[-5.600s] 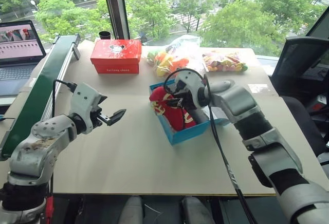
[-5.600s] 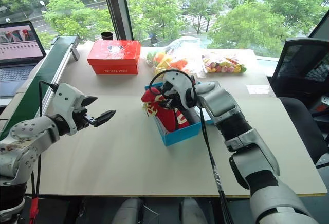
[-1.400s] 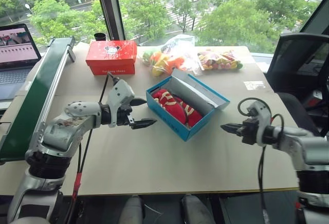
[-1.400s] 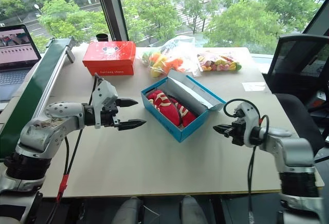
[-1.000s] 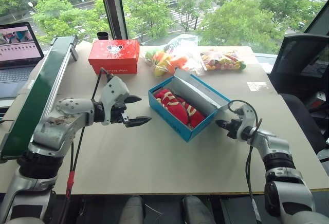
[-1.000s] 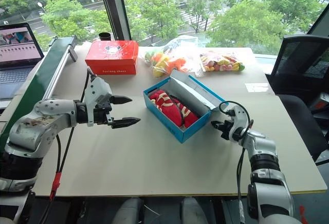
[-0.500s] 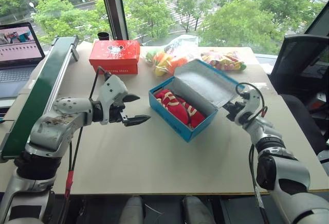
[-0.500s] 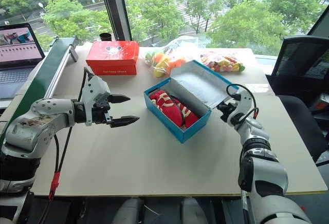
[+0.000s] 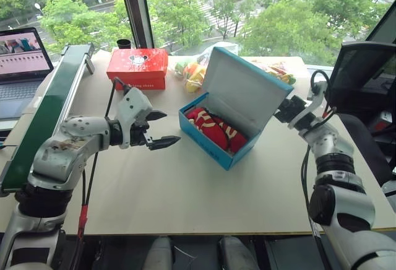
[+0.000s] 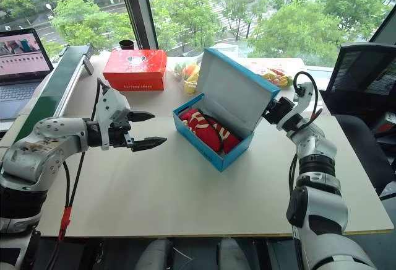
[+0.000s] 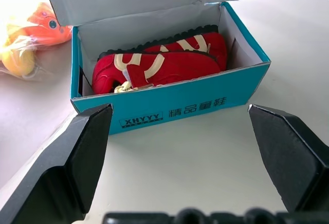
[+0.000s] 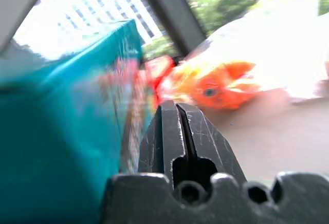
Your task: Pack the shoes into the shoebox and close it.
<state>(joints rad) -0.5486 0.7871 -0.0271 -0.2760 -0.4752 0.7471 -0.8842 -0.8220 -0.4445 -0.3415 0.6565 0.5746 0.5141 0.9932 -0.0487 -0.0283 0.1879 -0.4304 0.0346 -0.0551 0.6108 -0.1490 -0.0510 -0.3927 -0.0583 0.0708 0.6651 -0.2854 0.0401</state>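
Presently: right gripper (image 10: 273,110), fingers pressed together, against the back of the raised lid (image 10: 238,90), contact apparently there but blurred. Left gripper (image 10: 147,129), jaws spread wide, empty, beside the blue shoebox (image 10: 213,150) at table (image 10: 185,195) centre. Red shoes (image 11: 159,64) lie side by side inside. Red Mickey box (image 10: 136,69) behind.

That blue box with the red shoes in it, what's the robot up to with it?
It is closing it. Both red shoes already lie inside the blue box on the table. The right gripper, fingers shut, presses against the outside of the lid, which stands roughly upright over the box. The left gripper hovers open beside the box, touching nothing. Behind sit a red box and bags of toys.
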